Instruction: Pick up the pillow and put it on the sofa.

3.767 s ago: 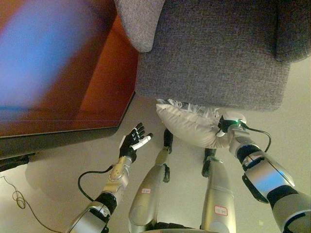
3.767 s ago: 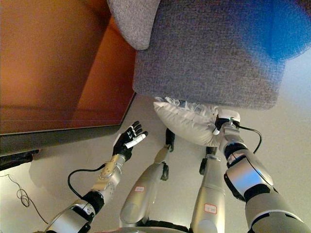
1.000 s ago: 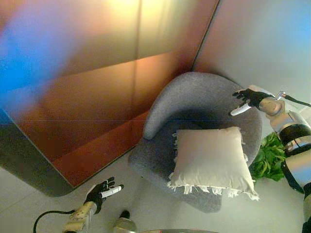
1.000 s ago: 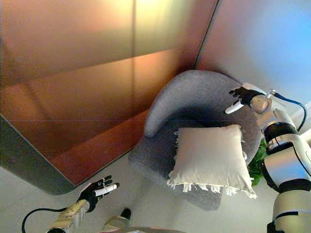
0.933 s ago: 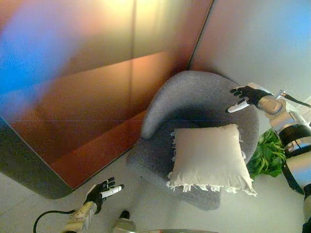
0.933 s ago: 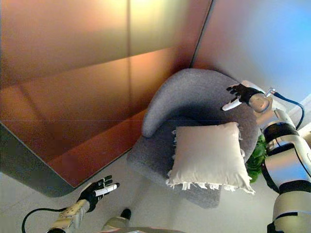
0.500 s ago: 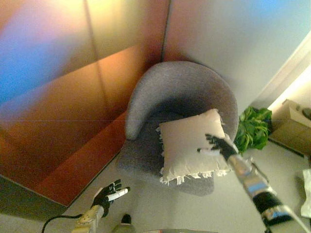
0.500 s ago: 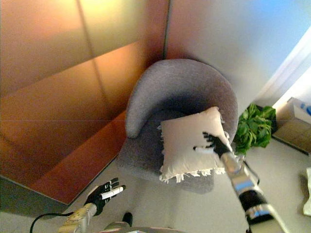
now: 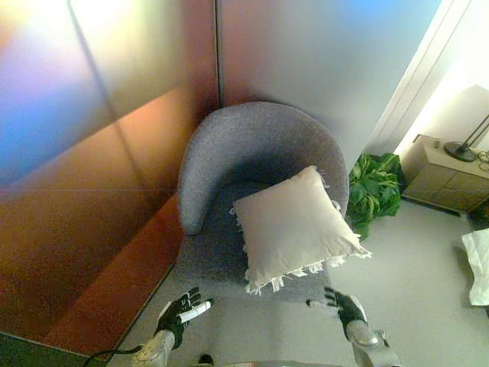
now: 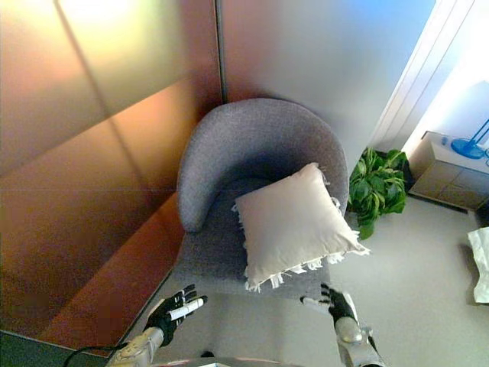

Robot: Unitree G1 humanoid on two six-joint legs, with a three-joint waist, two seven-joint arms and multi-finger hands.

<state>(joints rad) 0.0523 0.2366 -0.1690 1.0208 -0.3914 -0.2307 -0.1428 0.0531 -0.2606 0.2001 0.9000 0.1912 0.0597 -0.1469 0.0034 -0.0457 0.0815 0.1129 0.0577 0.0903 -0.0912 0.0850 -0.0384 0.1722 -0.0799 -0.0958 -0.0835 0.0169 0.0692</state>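
Note:
A cream pillow [image 9: 294, 225] with a fringed edge lies on the seat of a round grey armchair [image 9: 252, 149], leaning against its right side. My left hand [image 9: 180, 315] is open and empty, low in front of the chair's left corner. My right hand [image 9: 343, 306] is open and empty, low in front of the chair's right corner, below the pillow's fringe and apart from it.
A brown panelled wall [image 9: 92, 191] runs along the left, a grey wall [image 9: 321, 61] behind the chair. A green plant [image 9: 374, 191] stands right of the chair. A low cabinet [image 9: 447, 172] with a lamp and a white cloth [image 9: 477, 267] are at the far right.
My right hand has come off the pillow and moved up to the front of the chair. The view has swung, showing more of the room to the right. The pillow stays on the chair.

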